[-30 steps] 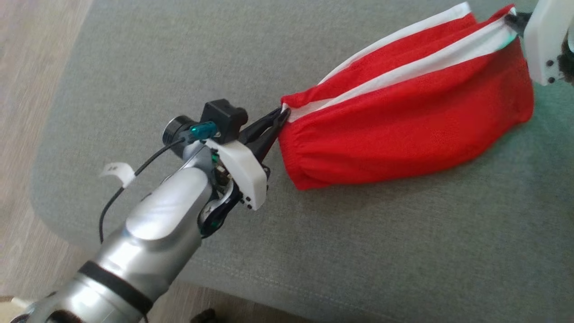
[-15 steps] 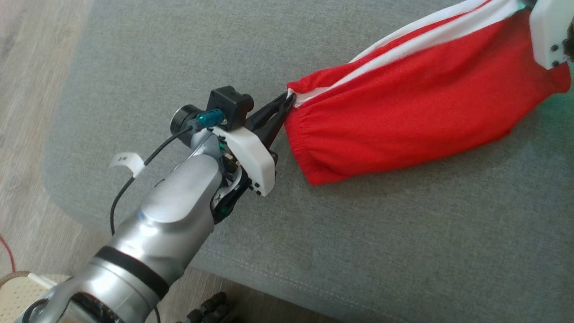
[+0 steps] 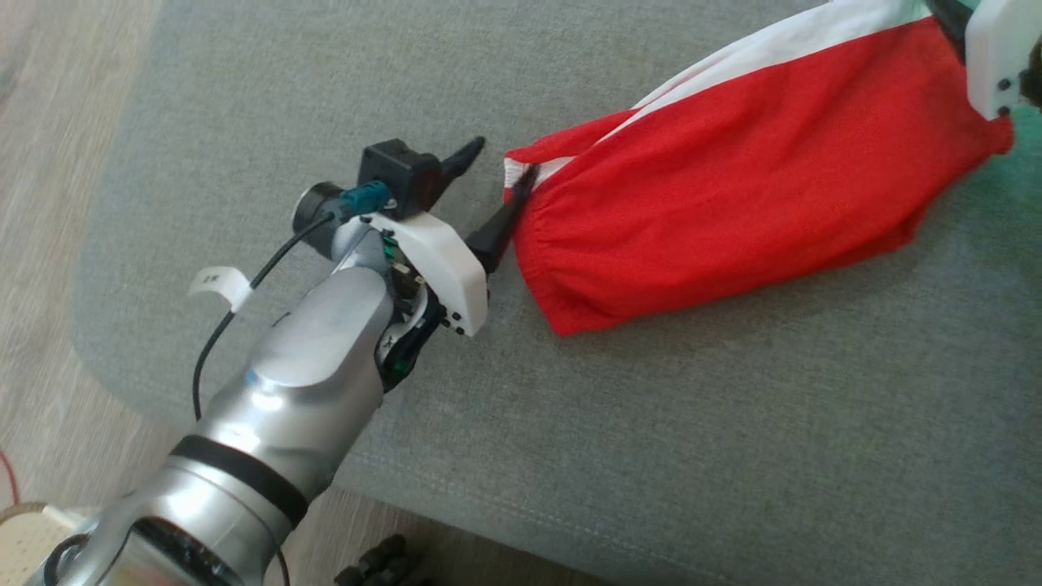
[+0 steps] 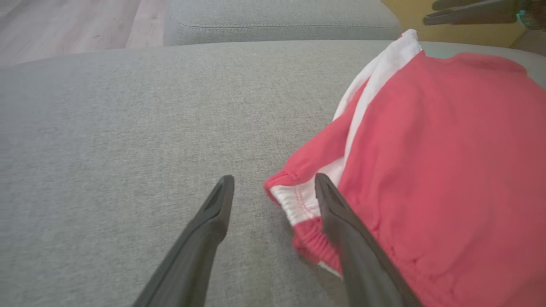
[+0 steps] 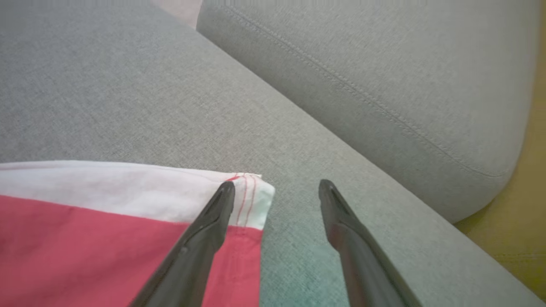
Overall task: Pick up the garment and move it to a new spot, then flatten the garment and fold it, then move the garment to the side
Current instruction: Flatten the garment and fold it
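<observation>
Grey woven sofa cushion (image 3: 733, 423) covers most of the head view, with pale wooden floor (image 3: 49, 163) down the left edge. A red fabric garment with a broad white stripe (image 3: 733, 187) lies stretched on the cushion from the centre of the frame to the upper right, its gathered elastic end toward the centre. The left fingers (image 4: 204, 238) stand wide apart at that end. In the left wrist view one dark finger sits over bare cushion and the other overlaps the red-and-white corner, with nothing clamped. The right fingers (image 5: 200, 238) are spread wide at the garment's far end. One lies over the white hem corner with red stitching and the other over bare cushion. A second grey padded cushion (image 5: 384, 64) fills the upper right there.
</observation>
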Tool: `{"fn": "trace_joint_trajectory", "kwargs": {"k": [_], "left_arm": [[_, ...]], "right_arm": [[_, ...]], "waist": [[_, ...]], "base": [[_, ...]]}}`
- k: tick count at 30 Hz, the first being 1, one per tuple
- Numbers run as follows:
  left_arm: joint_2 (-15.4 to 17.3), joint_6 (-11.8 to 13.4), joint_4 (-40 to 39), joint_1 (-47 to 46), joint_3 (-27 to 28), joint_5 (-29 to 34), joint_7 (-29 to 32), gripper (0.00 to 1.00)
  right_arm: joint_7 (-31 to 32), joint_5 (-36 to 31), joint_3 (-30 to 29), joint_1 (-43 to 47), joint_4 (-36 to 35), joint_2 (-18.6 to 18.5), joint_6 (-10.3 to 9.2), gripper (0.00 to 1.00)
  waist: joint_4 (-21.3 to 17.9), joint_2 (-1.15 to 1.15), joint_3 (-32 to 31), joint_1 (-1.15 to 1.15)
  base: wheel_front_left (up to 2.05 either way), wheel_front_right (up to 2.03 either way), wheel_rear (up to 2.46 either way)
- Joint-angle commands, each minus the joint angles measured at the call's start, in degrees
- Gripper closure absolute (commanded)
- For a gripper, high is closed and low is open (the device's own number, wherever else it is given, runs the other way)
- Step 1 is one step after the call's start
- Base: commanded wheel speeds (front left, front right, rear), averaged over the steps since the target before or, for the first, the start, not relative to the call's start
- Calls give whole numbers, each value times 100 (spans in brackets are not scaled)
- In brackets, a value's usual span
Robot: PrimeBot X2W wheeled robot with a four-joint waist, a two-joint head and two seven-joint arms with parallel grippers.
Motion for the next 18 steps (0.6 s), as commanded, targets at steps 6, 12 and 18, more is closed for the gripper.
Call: {"fn": "trace_joint_trajectory", "kwargs": {"k": [6, 12, 18], "left_arm": [[273, 279, -161, -23, 639, -69, -75, 0], [500, 562, -768, 476, 1535, -148, -76, 0], [640, 893, -1676, 1170, 2469, 70, -77, 0]], "right_arm": [[-963, 2, -367, 187, 451, 314, 11, 0], [-2020, 81, -631, 726, 598, 669, 11, 0], [-2820, 46, -981, 1189, 674, 970, 11, 0]], "waist": [[-277, 0, -400, 0], [-662, 0, -933, 0], [-1084, 0, -1460, 0]], "base": [[0, 0, 0], [0, 0, 0], [0, 0, 0]]}}
